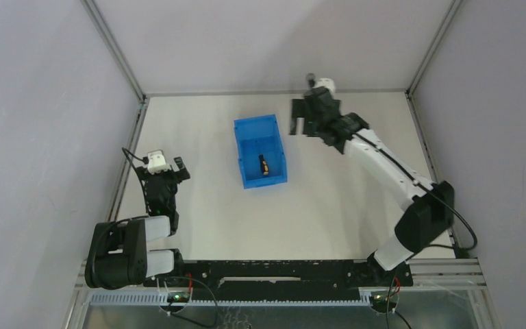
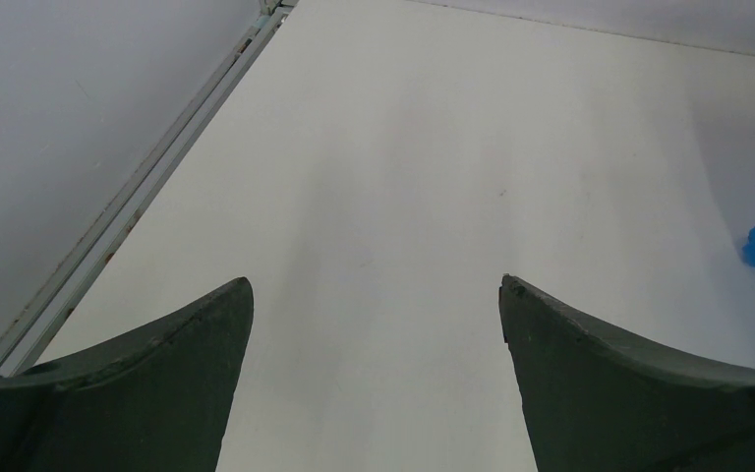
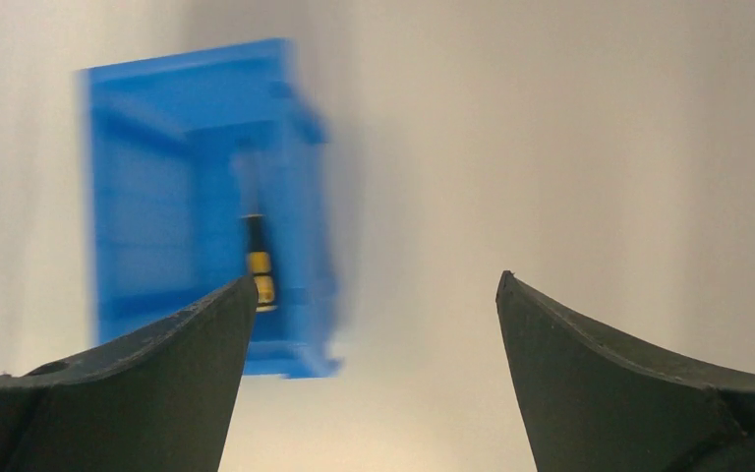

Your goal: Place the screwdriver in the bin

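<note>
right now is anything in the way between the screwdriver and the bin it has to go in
Nothing visible stands in the way. The screwdriver already lies on the floor inside the bin. The right gripper is open and empty beside the bin's far right corner, and the left gripper is open, off to the bin's left.
</note>
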You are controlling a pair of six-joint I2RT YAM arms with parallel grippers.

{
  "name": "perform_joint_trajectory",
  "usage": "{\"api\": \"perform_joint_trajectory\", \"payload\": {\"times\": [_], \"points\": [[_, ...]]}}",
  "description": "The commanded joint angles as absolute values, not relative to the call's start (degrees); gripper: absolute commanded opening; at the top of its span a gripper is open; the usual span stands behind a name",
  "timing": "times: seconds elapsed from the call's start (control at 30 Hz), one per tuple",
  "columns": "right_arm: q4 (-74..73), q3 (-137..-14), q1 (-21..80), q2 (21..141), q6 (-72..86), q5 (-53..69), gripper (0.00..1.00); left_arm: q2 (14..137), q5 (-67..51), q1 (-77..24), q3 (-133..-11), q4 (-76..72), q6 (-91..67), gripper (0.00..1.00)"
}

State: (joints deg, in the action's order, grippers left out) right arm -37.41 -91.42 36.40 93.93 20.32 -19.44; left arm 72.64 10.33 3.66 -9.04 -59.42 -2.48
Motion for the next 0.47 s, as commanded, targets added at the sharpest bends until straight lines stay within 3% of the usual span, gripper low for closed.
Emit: {"api": "perform_joint_trajectory", "payload": {"times": [0.0, 0.2, 0.43], "points": [[-35.4, -79.9, 25.2, 84.5, 19.3, -15.9, 1.00, 72.2, 10.6, 3.3, -10.9, -61.1, -1.4, 1.00], [-35.9, -69.4, 14.0, 74.8, 20.0, -17.3, 1.00, 72.2, 10.5, 3.3, -10.9, -61.1, -1.4, 1.00], [-33.6, -63.6, 9.1, 68.6, 22.1, -17.8, 1.00, 72.2, 10.6, 3.3, -10.9, -61.1, -1.5, 1.00]]}}
